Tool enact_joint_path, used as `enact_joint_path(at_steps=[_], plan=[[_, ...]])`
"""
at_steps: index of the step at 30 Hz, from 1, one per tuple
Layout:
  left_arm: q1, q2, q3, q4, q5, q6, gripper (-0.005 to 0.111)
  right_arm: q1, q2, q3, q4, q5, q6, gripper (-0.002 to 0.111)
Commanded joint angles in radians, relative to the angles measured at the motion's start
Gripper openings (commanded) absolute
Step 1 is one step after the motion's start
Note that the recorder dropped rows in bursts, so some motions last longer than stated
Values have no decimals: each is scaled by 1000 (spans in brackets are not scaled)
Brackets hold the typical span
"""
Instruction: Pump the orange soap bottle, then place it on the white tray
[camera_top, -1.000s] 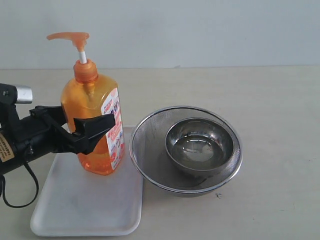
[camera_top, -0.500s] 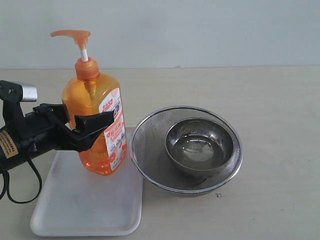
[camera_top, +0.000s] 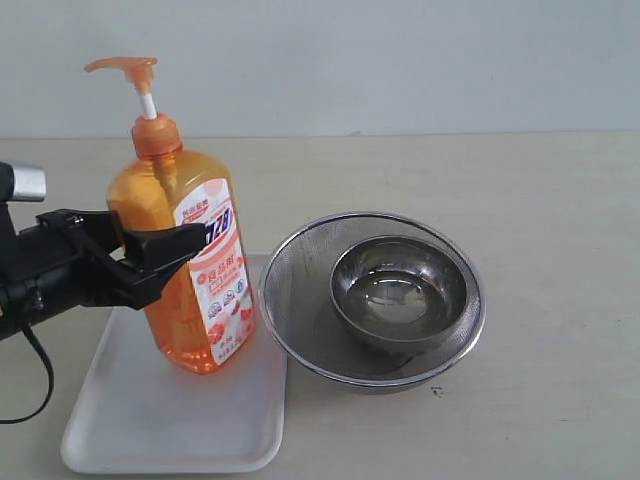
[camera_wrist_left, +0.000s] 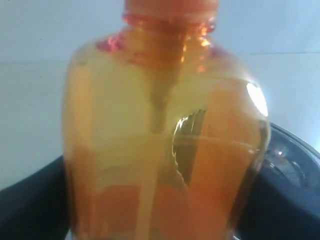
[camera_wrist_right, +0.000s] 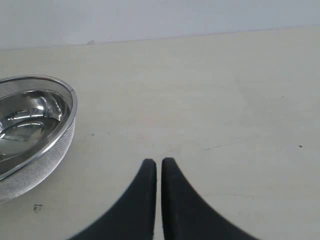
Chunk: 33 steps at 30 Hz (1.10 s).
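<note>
Pale table (camera_top: 560, 190) — left gripper (camera_top: 165, 245) clamps the tilted orange soap bottle (camera_top: 190, 305) on the white tray (camera_top: 150, 430), right gripper (camera_wrist_right: 158, 165) closed.

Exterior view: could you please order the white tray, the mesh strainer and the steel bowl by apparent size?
1. white tray and mesh strainer: about alike, and the tray sits nearer, so unranked.
2. steel bowl: clearly smallest, inside the strainer.

Vs 1 s ago I see orange soap bottle (camera_top: 162, 332) further left, now tilted w/ pump top leaning left, label turned more toward cam; left gripper (camera_top: 160, 242) pulled back left w/ it.
</note>
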Motion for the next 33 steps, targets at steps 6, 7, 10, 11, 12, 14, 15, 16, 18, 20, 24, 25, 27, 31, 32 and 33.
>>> enact_joint_path(at_steps=[6, 7, 10, 11, 12, 14, 15, 16, 18, 20, 24, 25, 27, 31, 32, 33], plan=[[-3, -140, 42, -36, 0, -18, 5, -3, -4, 5, 1, -7, -5, 0], [-3, -140, 49, -36, -8, -18, 5, -3, -4, 5, 1, -7, -5, 0], [-3, -140, 66, -41, -16, -18, 5, -3, -4, 5, 1, -7, -5, 0], [-3, -140, 68, -49, -14, -18, 5, -3, -4, 5, 1, -7, -5, 0], [-3, -140, 73, -59, -14, -16, 5, -3, -4, 5, 1, -7, -5, 0], [-3, -140, 77, -59, -18, -14, 5, -3, -4, 5, 1, -7, -5, 0], [-3, -140, 77, -56, -18, -14, 5, -3, -4, 5, 1, -7, -5, 0], [-3, -140, 79, -50, -16, -14, 5, -3, -4, 5, 1, -7, -5, 0], [-3, -140, 83, -36, -16, -14, 5, -3, -4, 5, 1, -7, -5, 0], [-3, -140, 88, -15, -4, -38, 5, -3, -4, 5, 1, -7, -5, 0], [-3, -140, 87, 69, 1, -97, 5, -3, -4, 5, 1, -7, -5, 0], [-3, -140, 87, 83, 3, -105, 5, -3, -4, 5, 1, -7, -5, 0], [-3, -140, 87, 91, 20, -142, 5, -3, -4, 5, 1, -7, -5, 0], [-3, -140, 87, 69, 72, -130, 5, -3, -4, 5, 1, -7, -5, 0], [-3, -140, 87, 46, 77, -107, 5, -3, -4, 5, 1, -7, -5, 0], [-3, -140, 89, 21, 79, -75, 5, -3, -4, 5, 1, -7, -5, 0]])
